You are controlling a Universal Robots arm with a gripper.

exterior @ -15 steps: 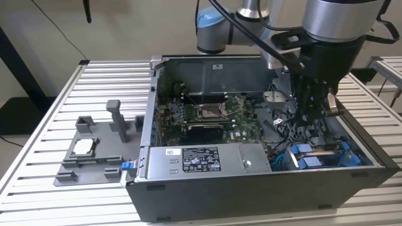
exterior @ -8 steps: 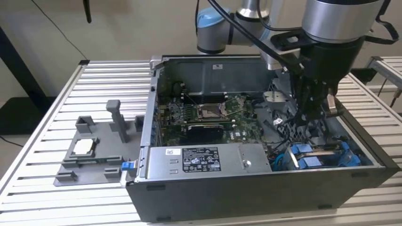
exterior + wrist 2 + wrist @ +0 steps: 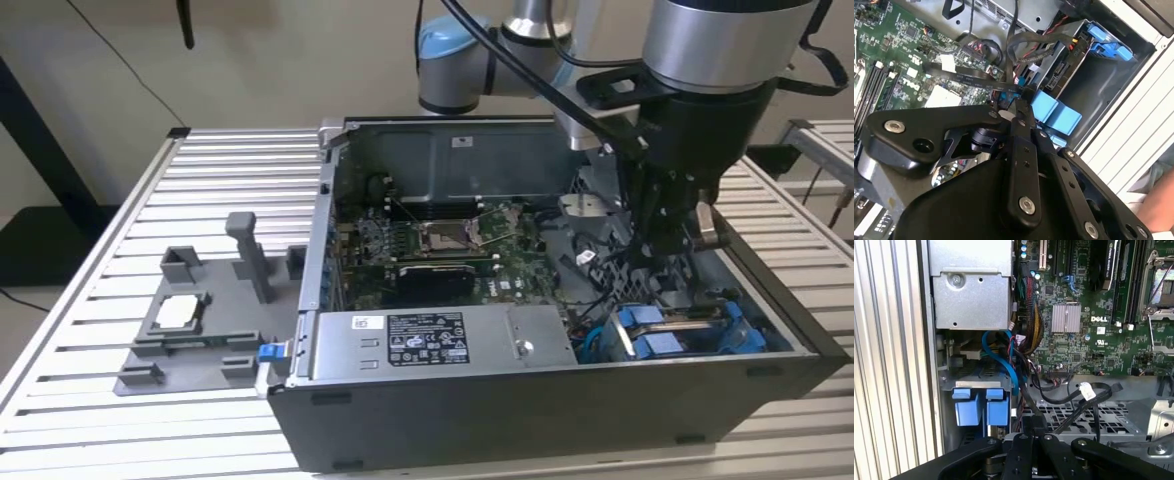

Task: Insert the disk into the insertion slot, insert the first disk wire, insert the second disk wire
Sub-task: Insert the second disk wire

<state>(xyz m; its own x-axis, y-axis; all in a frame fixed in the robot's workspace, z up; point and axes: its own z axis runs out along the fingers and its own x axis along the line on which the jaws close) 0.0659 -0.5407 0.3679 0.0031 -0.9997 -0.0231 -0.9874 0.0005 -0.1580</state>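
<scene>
The gripper (image 3: 663, 262) hangs inside the black case (image 3: 534, 410), right of centre in the exterior view. The disk (image 3: 683, 332) in its blue frame lies just below it, toward the lower right.

In the second wrist view the gripper (image 3: 1021, 100) looks pinched on the end of a black disk wire (image 3: 974, 77), with the disk (image 3: 1056, 112) just right of the tips.

In the first wrist view the gripper (image 3: 1033, 436) is at bottom centre. The disk (image 3: 981, 409) is seated in the insertion slot (image 3: 949, 382) just to its left.
</scene>
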